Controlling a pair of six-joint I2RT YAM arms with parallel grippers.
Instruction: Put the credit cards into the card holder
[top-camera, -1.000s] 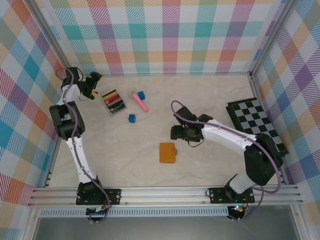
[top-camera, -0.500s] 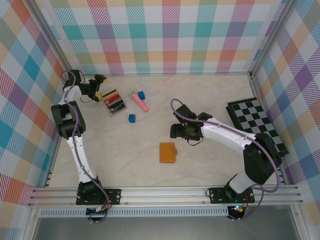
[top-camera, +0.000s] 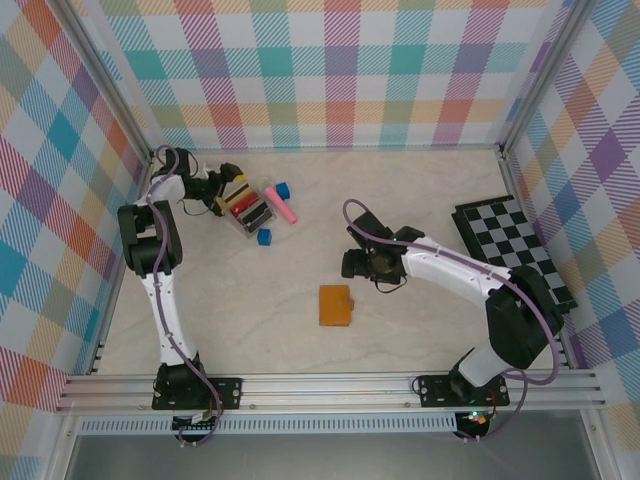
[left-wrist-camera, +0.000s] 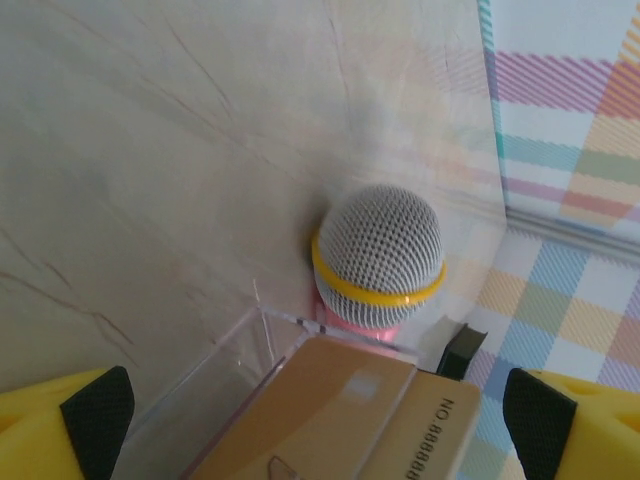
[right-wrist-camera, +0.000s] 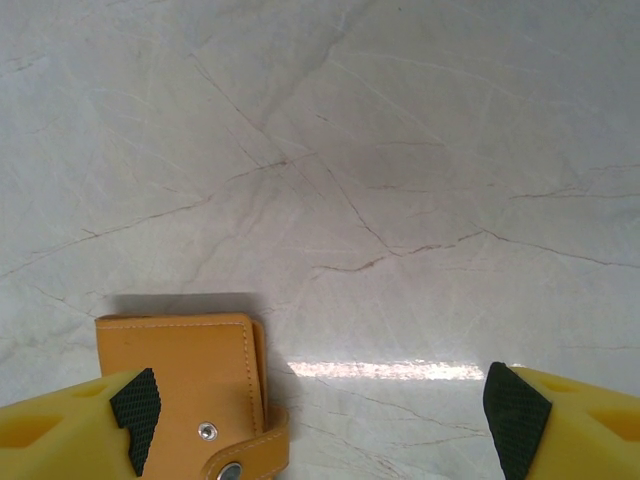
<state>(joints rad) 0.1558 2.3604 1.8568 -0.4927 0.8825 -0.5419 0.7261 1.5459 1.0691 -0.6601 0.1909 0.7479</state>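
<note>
The credit cards stand as a fanned stack in a clear plastic stand at the back left. Red, black and tan edges show from above. In the left wrist view the tan cards lie between my spread yellow fingers. My left gripper is open right at the stack's left end, and I cannot tell whether it touches. The card holder lies shut and flat at mid table. My right gripper hovers open just beyond it, with the card holder by its left finger.
A pink toy microphone lies against the right side of the card stand, its grey mesh head just past the cards. Two blue cubes sit close by. A chequered board lies at the right wall.
My left gripper has swung right from the left wall onto the card stack. The stand has shifted right and turned, up against the microphone. The right arm has stayed put.
</note>
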